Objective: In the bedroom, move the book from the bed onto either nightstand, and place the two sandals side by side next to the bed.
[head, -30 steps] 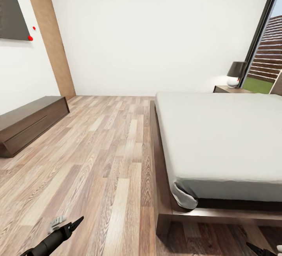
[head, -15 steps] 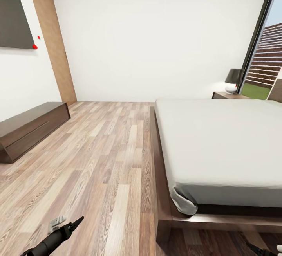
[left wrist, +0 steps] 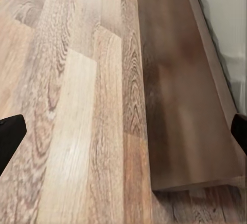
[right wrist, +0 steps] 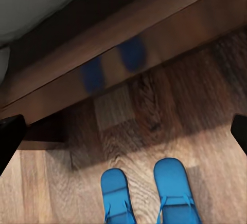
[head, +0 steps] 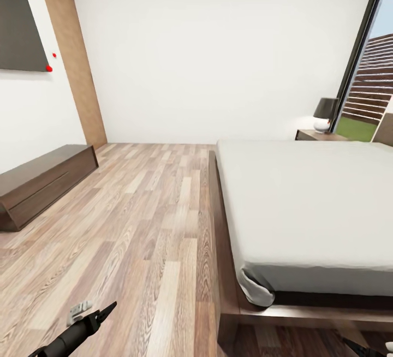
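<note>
The bed point(head: 305, 204) has a dark wooden frame and a bare off-white mattress, and takes up the right of the head view. A nightstand point(head: 319, 135) stands beyond its far corner. The book is out of view. Two bright blue sandals point(right wrist: 117, 197) point(right wrist: 175, 190) lie side by side on the floor next to the bed frame point(right wrist: 128, 54) in the right wrist view, below my open right gripper point(right wrist: 123, 131). My left gripper point(left wrist: 123, 136) is open over the planks beside the bed frame point(left wrist: 185, 106). It holds nothing and also shows low in the head view point(head: 98, 316).
A long dark TV bench point(head: 38, 182) runs along the left wall under a dark screen point(head: 19, 29). A brown door point(head: 73, 62) is in the far left corner. A black lamp point(head: 326, 112) sits on the nightstand by a tall window point(head: 371, 89). Wood floor point(head: 147, 220) lies between bench and bed.
The whole head view has shifted as the camera tilted up a little, showing more of the wall. Both arms sit in the same places in the picture.
</note>
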